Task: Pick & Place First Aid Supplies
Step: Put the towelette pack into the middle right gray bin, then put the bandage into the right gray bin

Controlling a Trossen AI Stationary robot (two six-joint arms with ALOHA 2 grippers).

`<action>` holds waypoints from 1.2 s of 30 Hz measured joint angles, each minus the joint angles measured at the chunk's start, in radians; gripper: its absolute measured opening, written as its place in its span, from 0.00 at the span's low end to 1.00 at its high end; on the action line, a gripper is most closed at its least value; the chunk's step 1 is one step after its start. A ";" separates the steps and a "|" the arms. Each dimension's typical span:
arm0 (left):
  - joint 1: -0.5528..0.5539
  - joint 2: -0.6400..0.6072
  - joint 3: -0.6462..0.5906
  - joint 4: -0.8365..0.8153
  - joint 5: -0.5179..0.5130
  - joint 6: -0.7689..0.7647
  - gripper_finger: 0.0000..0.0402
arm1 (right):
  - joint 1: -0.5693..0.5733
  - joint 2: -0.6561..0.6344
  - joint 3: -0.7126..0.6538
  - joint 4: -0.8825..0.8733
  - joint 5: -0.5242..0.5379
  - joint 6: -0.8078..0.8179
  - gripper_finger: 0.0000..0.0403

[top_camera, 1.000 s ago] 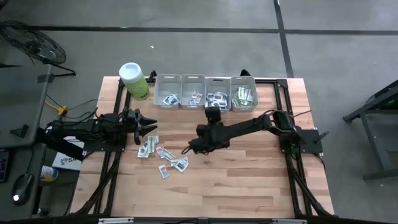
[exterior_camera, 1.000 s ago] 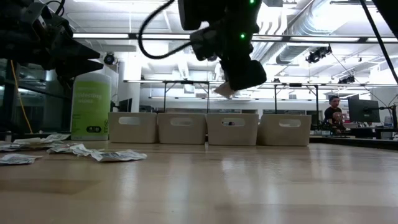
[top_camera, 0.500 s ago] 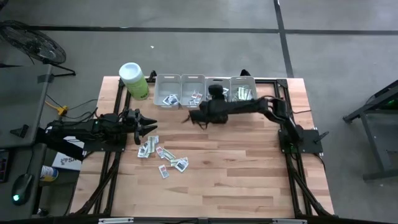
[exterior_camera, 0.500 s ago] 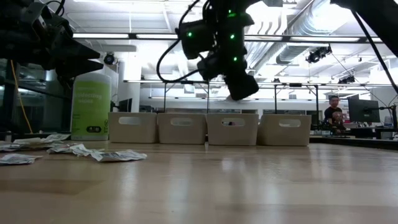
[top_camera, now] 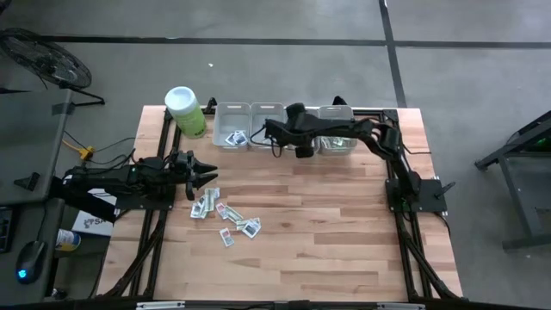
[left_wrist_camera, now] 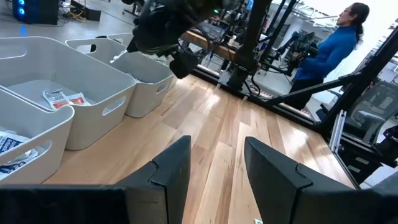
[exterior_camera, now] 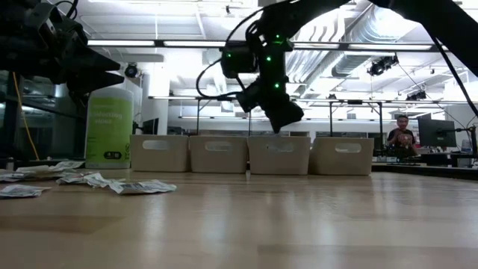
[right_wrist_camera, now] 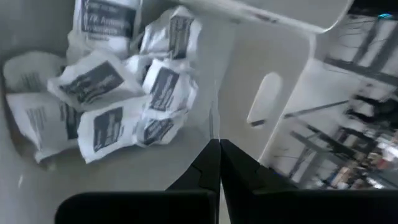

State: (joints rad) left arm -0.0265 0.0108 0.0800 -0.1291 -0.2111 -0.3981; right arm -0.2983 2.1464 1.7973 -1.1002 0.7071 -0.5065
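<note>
Several loose first aid packets (top_camera: 225,215) lie flat on the wooden table; they also show in the low view (exterior_camera: 112,185). My right gripper (right_wrist_camera: 214,149) is shut on a white packet just above the third grey bin (top_camera: 303,114), pointing down into it; it also shows in the low view (exterior_camera: 280,119). White packets with dark prints (right_wrist_camera: 118,93) lie on that bin's floor. My left gripper (left_wrist_camera: 217,162) is open and empty, hovering left of the loose packets (top_camera: 207,172). My right gripper pinches a white packet between its two fingertips. The packet shows edge-on as a thin pale line (right_wrist_camera: 211,124) sticking out past the fingers. The fingers slant down from above into the bin. The packet is clear of the bin's floor; it also shows in the left wrist view (left_wrist_camera: 121,56).
Several grey bins stand in a row at the far edge (top_camera: 232,116), holding sorted packets. A lime-green canister with a white lid (top_camera: 185,112) stands left of them. People show in the room beyond the table (exterior_camera: 403,134). Bare wood spans the near half (top_camera: 327,250).
My right gripper has gone from right of the loose packets toward the table's far edge with the white packet, and has tipped down over the third bin.
</note>
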 joint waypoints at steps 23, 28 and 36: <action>0.000 0.000 0.000 0.000 0.000 0.000 0.37 | -0.028 -0.200 -0.026 -0.096 -0.343 0.264 0.34; 0.000 0.000 0.000 0.000 0.000 0.000 0.37 | 0.007 -0.385 -0.256 0.120 -0.474 0.265 0.32; 0.000 0.000 0.000 0.000 0.000 0.000 0.37 | 0.132 -0.689 -0.778 0.715 -0.509 0.333 0.29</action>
State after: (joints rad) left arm -0.0269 0.0106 0.0801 -0.1291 -0.2111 -0.3985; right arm -0.1664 1.4575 1.0198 -0.3855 0.1981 -0.1740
